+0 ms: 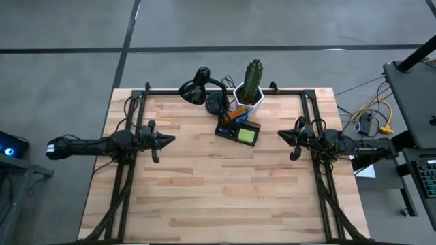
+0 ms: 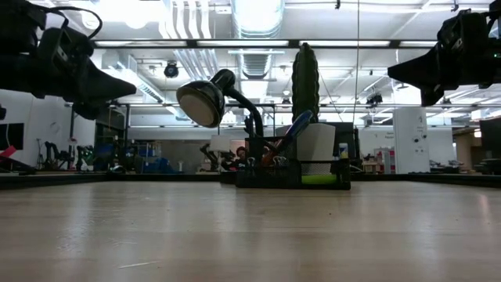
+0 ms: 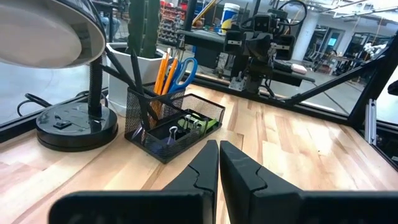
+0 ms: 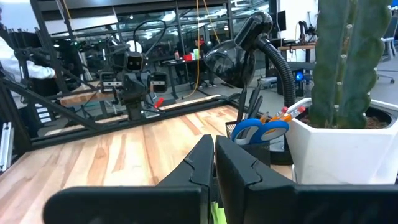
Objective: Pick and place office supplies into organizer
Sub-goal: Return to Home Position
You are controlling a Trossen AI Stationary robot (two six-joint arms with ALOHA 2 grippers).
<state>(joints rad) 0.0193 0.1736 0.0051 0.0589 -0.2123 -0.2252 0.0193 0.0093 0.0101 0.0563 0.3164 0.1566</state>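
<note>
The organizer (image 1: 238, 128), a dark mesh desk box, stands at the table's far middle. In it stand orange pencils (image 3: 163, 70), dark pens and blue-handled scissors (image 3: 185, 68); a lime-green sticky-note pad (image 1: 246, 134) lies in its low compartment, beside small dark clips (image 3: 177, 128). My left gripper (image 1: 172, 139) hovers shut near the table's left edge, pointing level toward the organizer. My right gripper (image 1: 281, 134) hovers shut near the right edge, facing it. Neither holds anything.
A black desk lamp (image 1: 201, 90) and a cactus in a white hexagonal pot (image 1: 251, 92) stand just behind the organizer at the far edge. The wooden tabletop (image 1: 218, 197) between and in front of the arms is bare. A black frame runs along the table's sides.
</note>
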